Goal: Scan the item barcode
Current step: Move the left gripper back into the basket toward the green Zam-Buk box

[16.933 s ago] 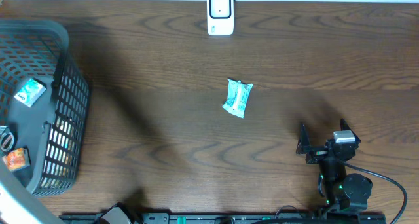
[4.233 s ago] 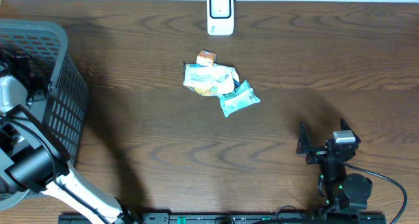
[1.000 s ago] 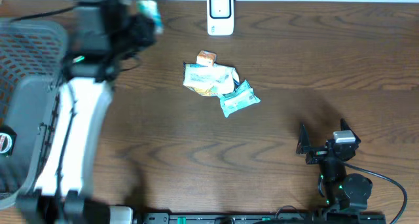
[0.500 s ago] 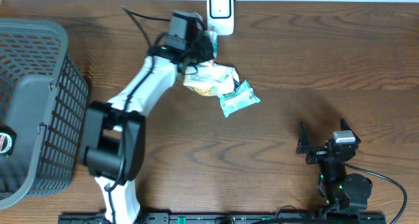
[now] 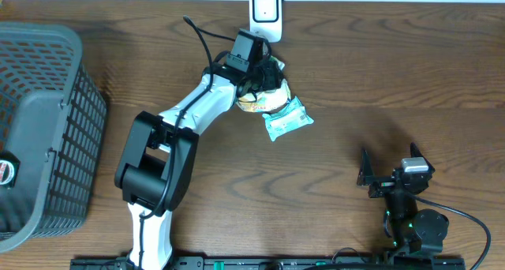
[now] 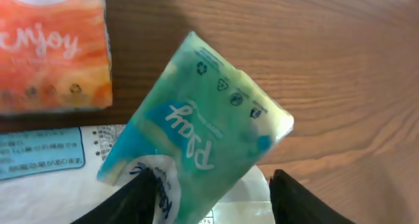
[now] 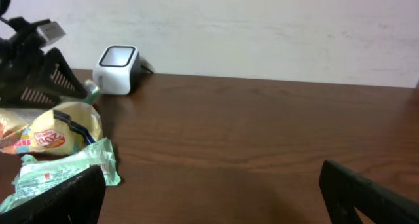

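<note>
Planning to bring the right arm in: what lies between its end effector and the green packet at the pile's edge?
Only bare wooden table, as the overhead view shows; the right end effector and green packet have nothing between them.

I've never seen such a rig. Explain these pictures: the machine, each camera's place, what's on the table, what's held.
Two robot arms work at a brown wooden table. One picture looks down from above; the others come from a camera on each wrist. The white left arm reaches a pile of small packets by the small white barcode scanner; a grey plastic basket stands left. Its wrist view shows the left arm's fingers apart around a teal soft packet, apparently loose, near an orange packet. The black right arm rests aside, the right arm's fingers wide open, empty.
</note>
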Tool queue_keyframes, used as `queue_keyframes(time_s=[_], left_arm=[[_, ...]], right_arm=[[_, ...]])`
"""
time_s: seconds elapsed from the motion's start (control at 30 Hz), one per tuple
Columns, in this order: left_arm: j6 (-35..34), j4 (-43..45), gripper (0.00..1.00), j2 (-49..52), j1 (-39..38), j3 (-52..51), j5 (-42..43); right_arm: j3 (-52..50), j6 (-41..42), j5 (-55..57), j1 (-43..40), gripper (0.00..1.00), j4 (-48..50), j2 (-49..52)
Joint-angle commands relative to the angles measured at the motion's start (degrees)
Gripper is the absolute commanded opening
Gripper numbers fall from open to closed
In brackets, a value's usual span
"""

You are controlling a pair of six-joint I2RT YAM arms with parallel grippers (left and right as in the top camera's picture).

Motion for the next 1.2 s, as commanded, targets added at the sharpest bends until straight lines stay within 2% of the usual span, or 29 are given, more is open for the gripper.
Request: queue_keyframes(time_s=[0.0,0.17,0.23,0.4,0.73,0.8,1.0,1.1,1.17], left_arm=[[4.87,-0.04,0.61,-6.8,1.55,1.2,-0.24],[11.56,-0.33,0.73,-17.27,4.46,1.22,-1.01],[12.22,-1.11,0.77,-21.38,6.23,1.22,-3.93],[12.22,-4.76,0.78,-30.77,12.59,1.22,-13.2],[12.24,-17.64,0.79,-45.16,33.79,1.22,-19.3],[12.31,-21.94,0.79,-46.38,38.56,1.22,-24.41],[21.24,-32.74,0.79,-43.85,48.15,1.2,-39.17],[19.71,-35.06,0.79,-40.35,51.76,1.16,-48.37],[15.63,-35.08,0.79,-37.53,54.1,1.14,-52.61]], right_arm=[[-0.04,0.81,0.2,-0.28,0.99,-0.26,-0.37],[-0.04,0.79,0.2,-0.28,0.99,-0.26,-0.37],[-0.04,0.81,0.2,-0.28,0.99,-0.26,-0.37],[-0.04,0.81,0.2,-0.28,0.99,-0.26,-0.37],[-0.04,0.79,0.2,-0.28,0.99,-0.26,-0.37],[-0.04,0.81,0.2,-0.28,0.99,-0.26,-0.37],[-0.04,0.81,0.2,-0.28,0.99,-0.26,-0.37],[-0.04,0.81,0.2,-0.28,0.99,-0.26,-0.37],[-0.04,0.81,0.2,-0.28,0.99,-0.26,-0.37]])
